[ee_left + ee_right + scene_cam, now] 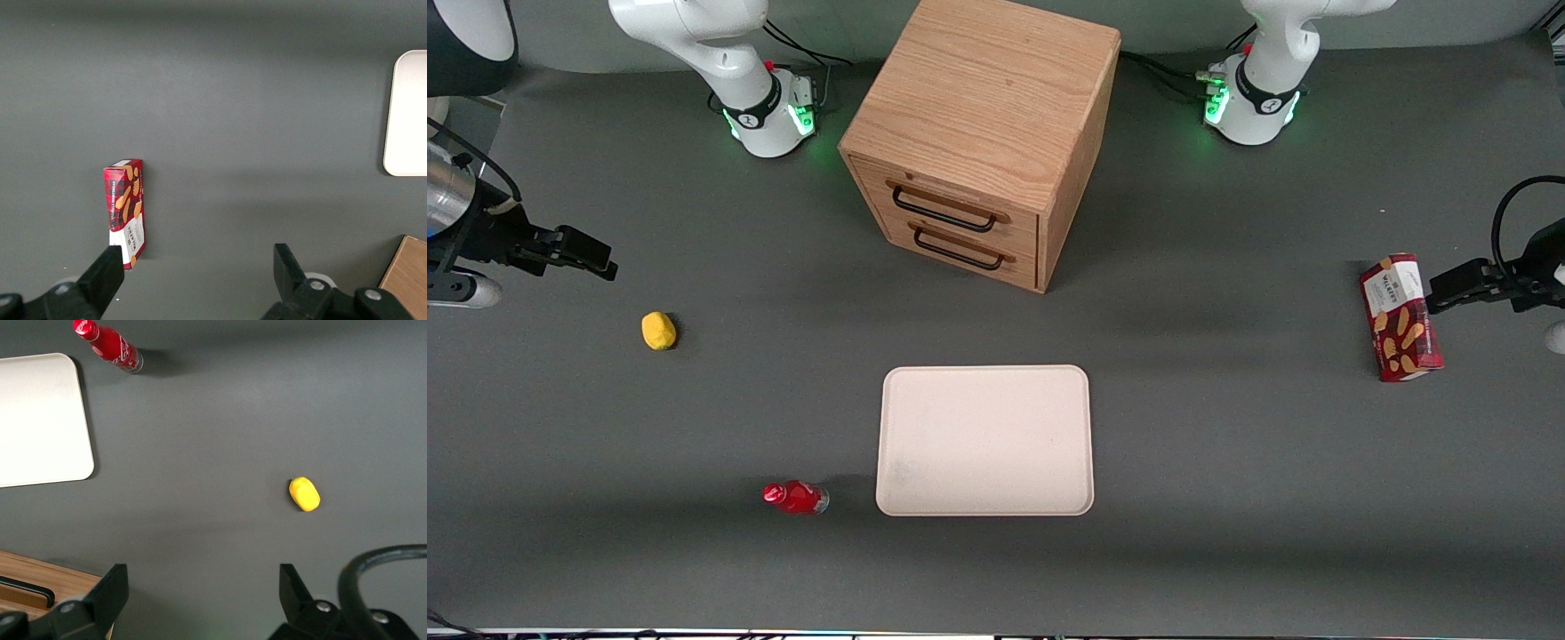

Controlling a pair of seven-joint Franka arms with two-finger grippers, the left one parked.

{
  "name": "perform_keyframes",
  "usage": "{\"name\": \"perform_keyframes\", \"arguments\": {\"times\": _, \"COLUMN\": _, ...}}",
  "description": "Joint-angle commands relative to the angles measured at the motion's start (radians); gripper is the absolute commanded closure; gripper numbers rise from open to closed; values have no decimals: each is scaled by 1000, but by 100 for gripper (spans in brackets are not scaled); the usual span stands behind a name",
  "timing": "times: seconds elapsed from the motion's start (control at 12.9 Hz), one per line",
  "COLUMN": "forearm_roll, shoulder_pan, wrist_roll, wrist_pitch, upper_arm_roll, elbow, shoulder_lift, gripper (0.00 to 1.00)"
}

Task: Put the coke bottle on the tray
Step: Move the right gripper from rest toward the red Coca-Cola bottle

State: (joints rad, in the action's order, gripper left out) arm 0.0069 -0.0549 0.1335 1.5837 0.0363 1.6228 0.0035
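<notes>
Nothing of the job is done yet, as far as you can judge: the coke bottle (795,497) stands on the table just beside the tray (985,440), near that tray's corner closest to the front camera, and the tray itself carries nothing. Your gripper (591,255) hangs released, fingers spread and grasping nothing, toward the working arm's end of the table, above the yellow lump (659,331) and well apart from the bottle. Reach, grasp, lift and set-down all remain.
</notes>
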Motion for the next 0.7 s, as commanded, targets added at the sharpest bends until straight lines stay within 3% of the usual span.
{"name": "perform_keyframes", "arguments": {"times": 0.0, "forearm_roll": 19, "shoulder_pan": -3, "wrist_roll": 12, "wrist_pitch": -25, "upper_arm_roll": -2, "elbow": -17, "shoulder_lift": -2, "gripper": 0}}
{"name": "perform_keyframes", "arguments": {"times": 0.31, "forearm_roll": 16, "shoulder_pan": -6, "wrist_roll": 5, "wrist_pitch": -24, "upper_arm_roll": -27, "elbow": -78, "shoulder_lift": 36, "gripper": 0}}
{"name": "perform_keyframes", "arguments": {"times": 0.62, "forearm_roll": 8, "shoulder_pan": -6, "wrist_roll": 6, "wrist_pitch": -10, "upper_arm_roll": -110, "elbow": -289, "shoulder_lift": 237, "gripper": 0}}
